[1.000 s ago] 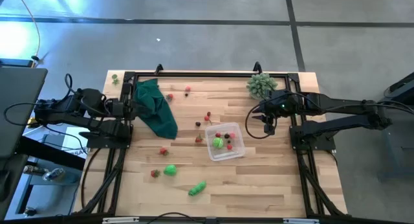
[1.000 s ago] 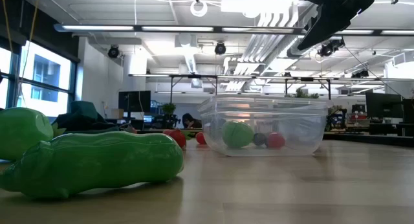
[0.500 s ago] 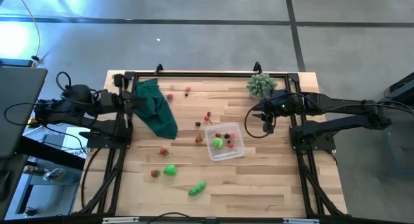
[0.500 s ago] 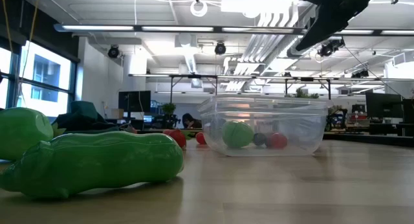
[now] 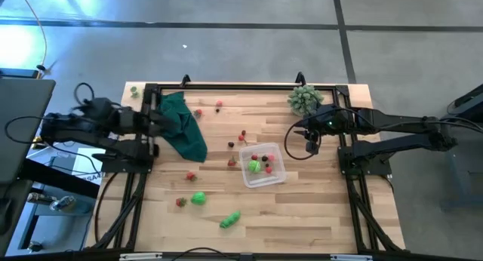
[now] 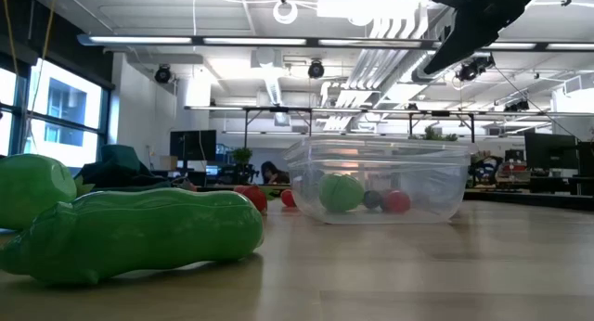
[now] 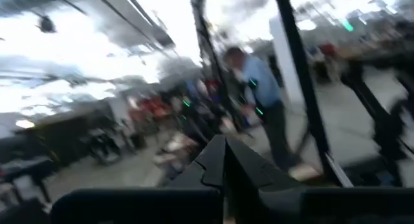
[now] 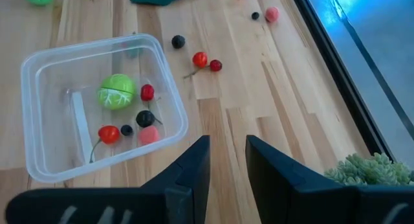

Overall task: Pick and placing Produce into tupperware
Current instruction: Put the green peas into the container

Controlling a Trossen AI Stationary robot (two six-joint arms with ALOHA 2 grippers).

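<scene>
R gripper [image 8: 227, 160] spread, empty, beside tupperware [image 8: 39, 67] (six produce pieces inside) | L gripper [image 7: 224, 160] pressed together, by cloth [image 5: 181, 125]

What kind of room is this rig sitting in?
Probably an open lab or office workshop: ceiling light strips and exposed pipes, desks with monitors behind the table, bare concrete floor.

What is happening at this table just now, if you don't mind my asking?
A two-armed robot is sorting toy produce into a clear tupperware. It already holds a green piece and several small berries. The right gripper hangs open and empty beside the container. The left gripper sits shut at the table's left edge by the dark green cloth. More pieces lie scattered on the table.
</scene>
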